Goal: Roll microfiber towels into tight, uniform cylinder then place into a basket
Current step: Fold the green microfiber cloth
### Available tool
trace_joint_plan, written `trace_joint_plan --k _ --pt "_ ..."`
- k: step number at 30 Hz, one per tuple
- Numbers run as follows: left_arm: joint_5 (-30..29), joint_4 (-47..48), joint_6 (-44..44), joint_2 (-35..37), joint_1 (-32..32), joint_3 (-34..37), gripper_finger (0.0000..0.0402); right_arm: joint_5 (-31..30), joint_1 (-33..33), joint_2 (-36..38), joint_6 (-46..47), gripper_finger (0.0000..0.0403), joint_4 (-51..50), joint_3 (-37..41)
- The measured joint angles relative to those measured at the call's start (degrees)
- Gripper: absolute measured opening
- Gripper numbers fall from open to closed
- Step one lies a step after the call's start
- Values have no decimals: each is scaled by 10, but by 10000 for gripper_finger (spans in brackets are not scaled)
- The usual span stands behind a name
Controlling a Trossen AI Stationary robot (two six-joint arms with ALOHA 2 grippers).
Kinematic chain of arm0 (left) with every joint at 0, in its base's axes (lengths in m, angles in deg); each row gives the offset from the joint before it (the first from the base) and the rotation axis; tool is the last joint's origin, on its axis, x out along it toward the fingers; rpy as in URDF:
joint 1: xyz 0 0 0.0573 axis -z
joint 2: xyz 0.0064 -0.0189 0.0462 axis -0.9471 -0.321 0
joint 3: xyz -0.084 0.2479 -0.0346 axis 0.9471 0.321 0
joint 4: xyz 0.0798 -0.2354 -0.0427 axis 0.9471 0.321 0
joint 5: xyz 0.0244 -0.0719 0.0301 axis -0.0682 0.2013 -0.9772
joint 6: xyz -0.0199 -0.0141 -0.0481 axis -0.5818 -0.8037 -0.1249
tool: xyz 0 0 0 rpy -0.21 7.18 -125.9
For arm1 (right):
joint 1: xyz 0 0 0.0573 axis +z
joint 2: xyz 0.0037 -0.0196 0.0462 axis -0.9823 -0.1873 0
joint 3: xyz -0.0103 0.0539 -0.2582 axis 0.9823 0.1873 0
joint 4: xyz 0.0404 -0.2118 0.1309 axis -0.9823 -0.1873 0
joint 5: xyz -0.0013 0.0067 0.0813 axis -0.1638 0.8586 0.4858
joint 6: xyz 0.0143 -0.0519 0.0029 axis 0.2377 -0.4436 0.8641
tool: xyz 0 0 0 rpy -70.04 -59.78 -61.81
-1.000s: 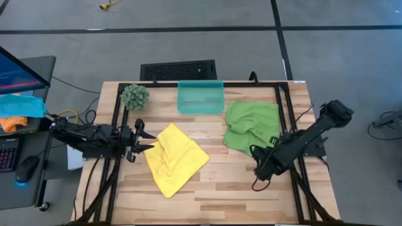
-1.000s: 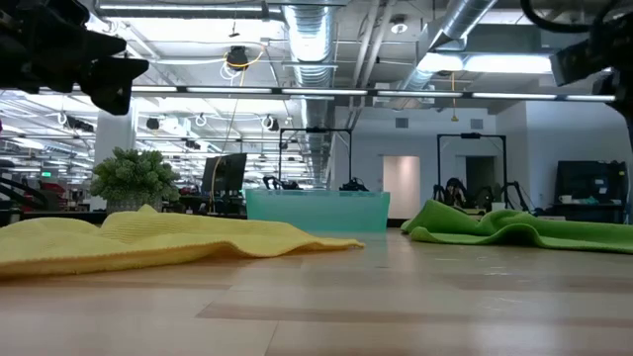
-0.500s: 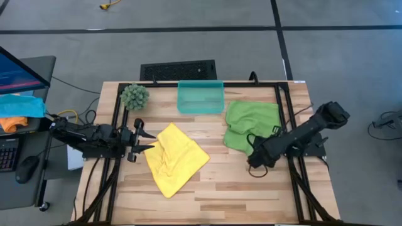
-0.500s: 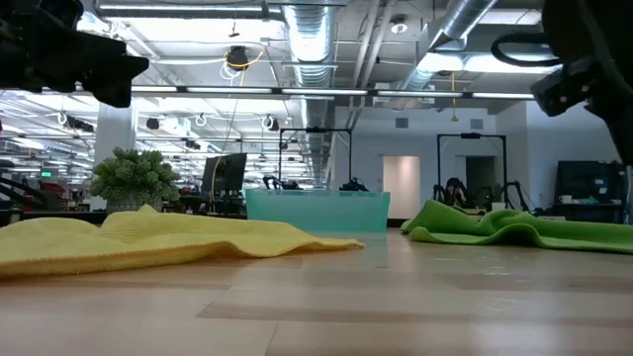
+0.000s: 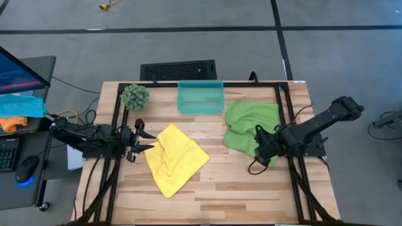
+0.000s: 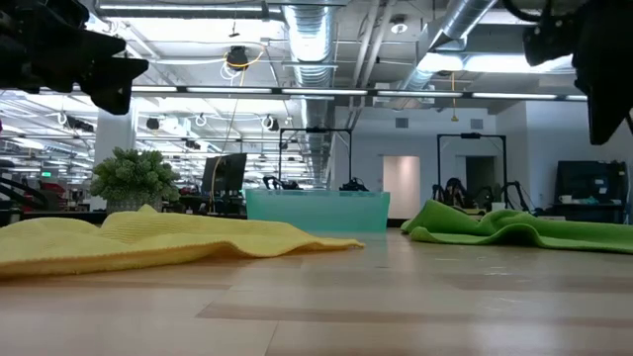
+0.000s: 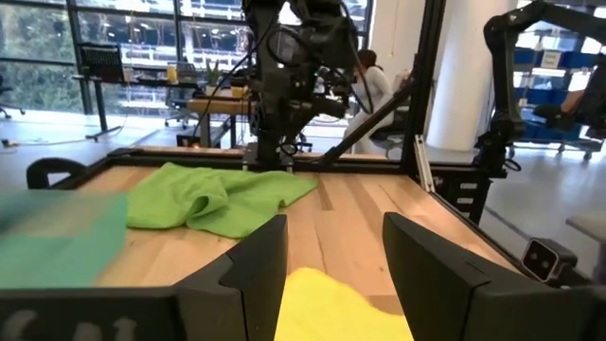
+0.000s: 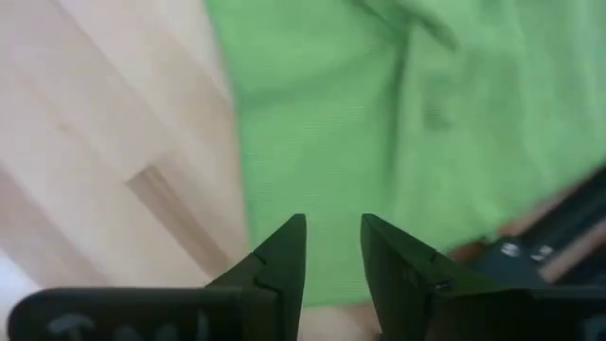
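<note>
Light wooden plank surface (image 5: 213, 188). Crumpled bright yellow microfiber towel (image 5: 174, 157) left of centre; rumpled lime green microfiber towel (image 5: 248, 122) right. Translucent teal-green plastic basket (image 5: 200, 96) at far edge, between them. Left pincer (image 5: 146, 139) released, beside yellow towel. Right pincer (image 8: 331, 248) over green towel's near corner, fingers parted, grasping nothing.

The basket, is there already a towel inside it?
No, in the high view the basket holds nothing, while the yellow towel and the green towel both lie unrolled on the table.
</note>
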Motion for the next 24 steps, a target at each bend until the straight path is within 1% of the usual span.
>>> trace_joint_plan --k 3,9,12,17,24 --pt "0 0 0 0 0 0 167 0 13 -9 10 128 15 0" --pt "0 0 -1 0 0 0 167 -1 32 -62 12 137 13 0" --pt "0 0 -1 0 0 0 167 -2 36 -87 12 141 24 0" --pt "0 0 -1 0 0 0 167 0 35 -124 6 140 71 0" --pt "0 0 -2 0 0 0 167 16 34 -178 -20 143 83 0"
